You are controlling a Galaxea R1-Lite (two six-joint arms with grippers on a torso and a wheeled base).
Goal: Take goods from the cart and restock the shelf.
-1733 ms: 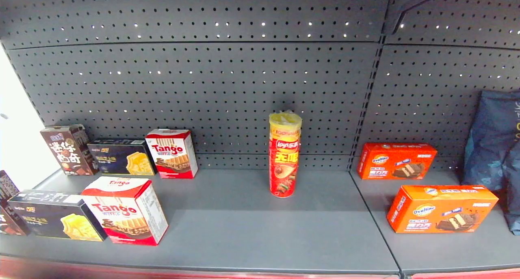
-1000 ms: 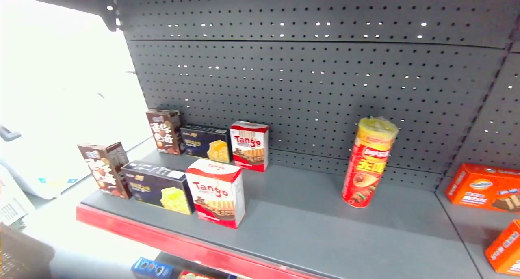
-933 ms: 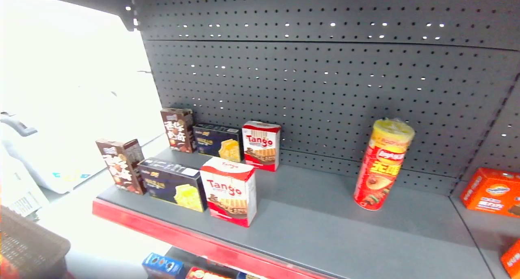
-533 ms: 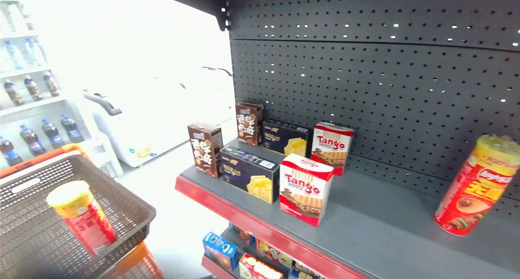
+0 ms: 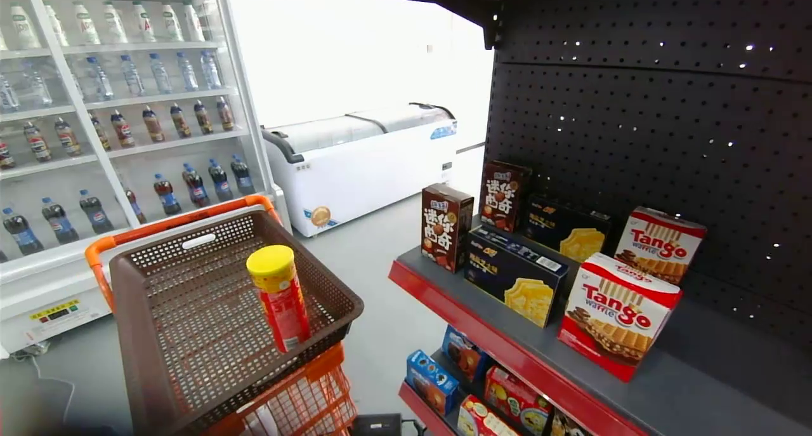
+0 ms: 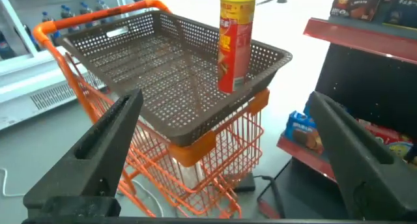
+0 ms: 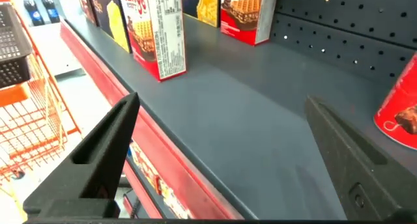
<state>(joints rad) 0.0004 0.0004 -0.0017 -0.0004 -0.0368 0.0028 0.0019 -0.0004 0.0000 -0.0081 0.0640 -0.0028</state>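
You were at the fetch step: left gripper [image 6: 223, 97] and right gripper [image 7: 221, 100] had fingers spread, empty. Next, the can [image 5: 279, 296], upright in the cart [image 5: 165, 309] at ten o'clock, needed grasping.

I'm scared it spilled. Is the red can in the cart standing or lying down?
Standing upright. The red can rests on its base in the brown basket, yellow lid on top.
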